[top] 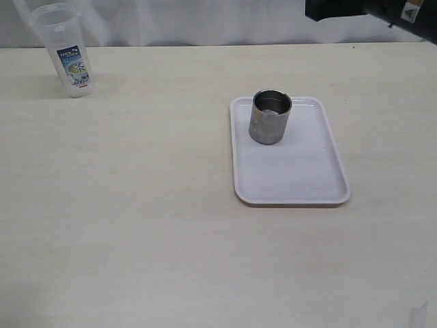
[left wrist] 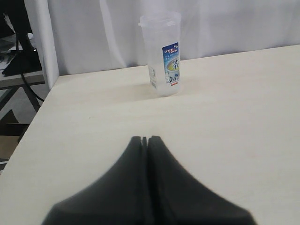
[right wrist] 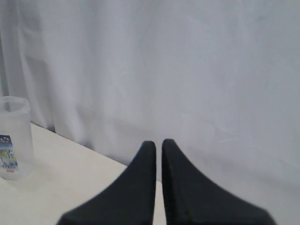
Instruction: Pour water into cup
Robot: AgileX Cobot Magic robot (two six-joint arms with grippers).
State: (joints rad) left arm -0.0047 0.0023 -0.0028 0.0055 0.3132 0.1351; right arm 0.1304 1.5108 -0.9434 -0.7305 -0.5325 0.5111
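**Cup** (top: 271, 117): a short, handleless cylinder of brushed steel, dull grey-brown outside with a bright rim. It stands upright at the far left of the tray, right of the scene's middle.

**Tray** (top: 293, 178): pale plastic, rectangular with rounded corners and a low raised lip. Its near part is bare.

**Jug** (left wrist: 161, 51): tall, clear plastic, slightly tapered, upright in the far left corner, well apart from the tray. The blue label (left wrist: 171, 63) shows a large character and "600"; the smaller print is unreadable.

**Surface** (top: 136, 205): pale wood grain, matte, with wide open room across the left and near areas. Its far edge meets a white curtain (right wrist: 187, 70).

**Left claw** (left wrist: 145, 139): black, tapered, clenched tip to tip on nothing, well above the surface and facing the jug.

**Right claw** (right wrist: 158, 143): black, clenched and holding nothing, raised at the far right.
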